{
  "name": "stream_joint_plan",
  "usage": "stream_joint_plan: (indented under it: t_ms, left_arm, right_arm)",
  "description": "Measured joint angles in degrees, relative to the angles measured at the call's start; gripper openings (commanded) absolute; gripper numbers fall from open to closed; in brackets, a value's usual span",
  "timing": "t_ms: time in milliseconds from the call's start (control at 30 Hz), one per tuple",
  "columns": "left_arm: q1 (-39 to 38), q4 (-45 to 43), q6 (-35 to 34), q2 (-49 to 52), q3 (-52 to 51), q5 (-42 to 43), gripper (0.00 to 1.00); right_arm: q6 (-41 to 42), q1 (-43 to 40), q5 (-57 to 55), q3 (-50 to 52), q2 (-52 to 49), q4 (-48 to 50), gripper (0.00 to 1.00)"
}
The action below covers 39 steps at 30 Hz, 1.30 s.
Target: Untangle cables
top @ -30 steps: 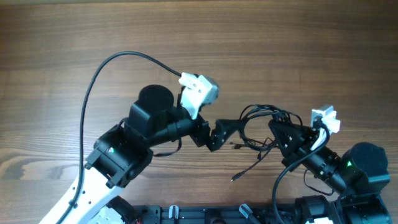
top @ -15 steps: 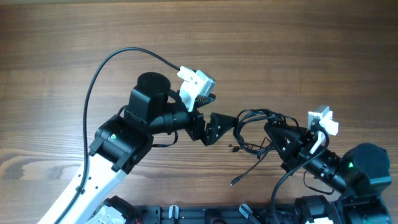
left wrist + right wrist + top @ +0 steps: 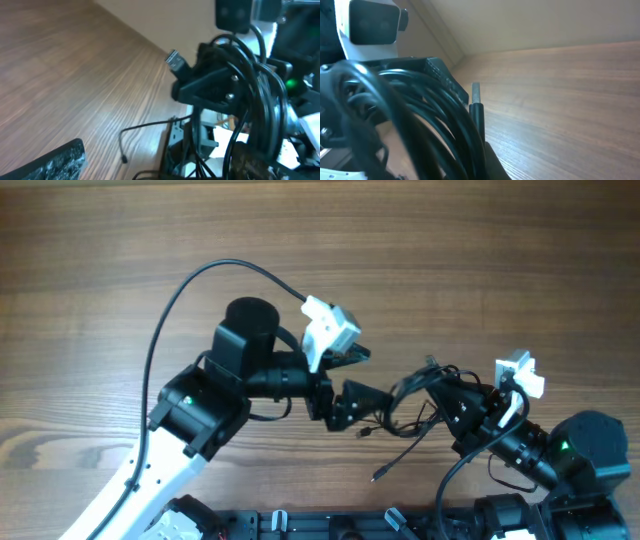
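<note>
The cables [image 3: 418,388] are a tangle of thin black loops held up between my two grippers, well above the wooden table. My left gripper [image 3: 358,402] is open at the tangle's left edge. Several loops [image 3: 250,85] rise from my right gripper's fingers, and a silver USB plug [image 3: 175,60] sticks out at the top. My right gripper [image 3: 447,392] is shut on the right side of the tangle. In the right wrist view the bundle [image 3: 420,115] fills the left half and hides the fingertips, with the plug [image 3: 476,97] standing upright. One loose strand [image 3: 378,472] trails toward the front edge.
The left arm's thick black cable [image 3: 190,290] arcs over the table to its white wrist camera [image 3: 330,330]. A black rail [image 3: 320,525] runs along the front edge. Both arm bases crowd the near corners, and bare wood stretches across the far half.
My left wrist has swung and its open jaws have pushed right and nearer, into the tangle's left loops. The tangle has shifted slightly nearer. The right gripper has barely moved.
</note>
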State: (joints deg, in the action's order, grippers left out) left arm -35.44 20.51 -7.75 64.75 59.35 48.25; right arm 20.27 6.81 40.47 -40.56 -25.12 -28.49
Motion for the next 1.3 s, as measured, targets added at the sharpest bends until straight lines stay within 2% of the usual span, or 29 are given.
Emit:
stream_joint_plan:
  t_ms: [200,233,267,300,333,367,433,467,533,700,833,967,1067,1200,1233,1300]
  left_arm:
    - [-4.28,-2.4,0.2,4.72,0.0,0.02,0.91]
    - [-4.33,-2.47,0.2,5.18,0.0,-0.02,0.88]
    - [-4.33,-2.6,0.22,5.33,0.0,-0.07,0.79]
    - [-4.33,-2.75,0.26,5.38,0.0,-0.15,0.67]
    - [-4.33,-2.99,0.55,5.38,-0.02,-0.2,0.29]
    - [-4.33,-3.17,0.57,5.38,0.0,-0.28,0.05]
    - [-4.33,-3.26,0.63,5.38,0.0,-1.6,0.04]
    - [-4.33,-3.28,0.85,5.38,0.0,-2.32,0.04]
    - [-4.33,-3.48,0.85,5.38,0.0,-4.15,0.04]
    - [-4.33,-4.31,0.85,5.44,0.0,-7.54,0.04]
    - [-4.33,-4.24,0.85,5.44,-0.02,-11.74,0.04]
    - [-4.33,-4.24,0.85,5.44,0.0,-19.56,0.04]
    - [-4.33,-4.24,0.85,5.44,-0.02,-24.55,0.04]
    - [-6.21,-7.85,0.81,5.44,-0.02,-24.17,0.04]
    - [-7.69,-9.16,0.76,5.44,-0.02,-23.76,0.04]
    - [-11.34,-13.03,0.61,5.46,-0.04,-23.32,0.04]
  right_arm:
    - [0.0,0.0,0.46,0.0,0.0,0.07,0.04]
    - [0.0,0.0,0.46,0.0,0.0,0.07,0.04]
    - [0.0,0.0,0.46,0.0,0.0,0.07,0.04]
    - [0.0,0.0,0.46,0.0,0.0,0.07,0.04]
    - [0.0,0.0,0.46,0.0,0.0,0.11,0.05]
    - [0.0,0.0,0.46,0.0,0.0,0.09,0.11]
    - [-0.04,0.0,0.48,0.0,0.0,0.11,0.28]
    - [-0.13,0.0,0.48,0.0,0.0,0.17,0.47]
    - [-0.42,0.0,0.66,0.0,0.0,0.24,0.71]
    - [-0.59,0.0,-1.92,0.0,0.0,-2.93,0.97]
    - [-0.33,0.0,-9.27,0.0,0.0,-7.82,1.0]
    - [4.31,0.0,-16.15,0.0,0.0,-9.68,1.0]
    - [8.04,0.0,-15.02,0.02,0.0,-7.58,1.0]
    - [9.14,0.0,-9.09,0.02,0.0,-3.41,0.99]
    - [9.33,0.0,-7.85,0.02,0.0,-2.8,0.97]
    - [9.7,0.0,-5.11,0.02,0.0,-1.07,0.73]
